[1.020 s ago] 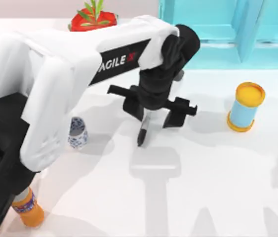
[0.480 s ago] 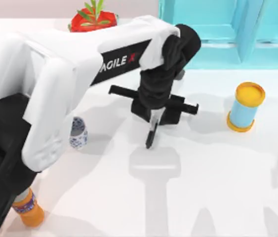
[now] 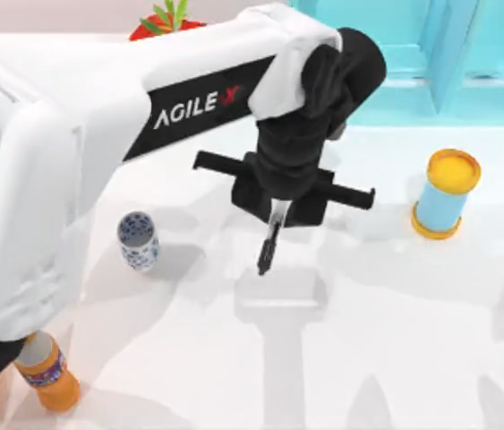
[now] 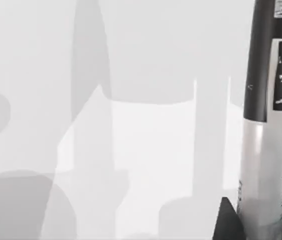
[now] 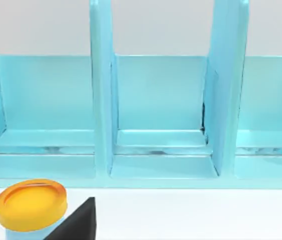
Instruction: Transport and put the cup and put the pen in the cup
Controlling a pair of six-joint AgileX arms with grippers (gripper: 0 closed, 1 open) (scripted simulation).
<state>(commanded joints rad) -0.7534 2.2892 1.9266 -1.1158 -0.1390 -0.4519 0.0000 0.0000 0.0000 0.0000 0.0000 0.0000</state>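
My left gripper (image 3: 277, 218) hangs over the middle of the table (image 3: 368, 358), fingers clamped on the pen (image 3: 269, 245). The pen sticks out below the fingers, tip down and slightly tilted, clear of the tabletop as far as I can judge from its shadow. In the left wrist view the pen (image 4: 267, 125) runs up from between my fingers, black cap end farthest from the camera.

The cup (image 3: 139, 240) stands upright on the table, to the left of the gripper and well apart from it.

An orange bottle (image 3: 47, 374) stands at the near left corner, a blue cylinder (image 3: 445, 194) to the right.

Right gripper: cannot tell.
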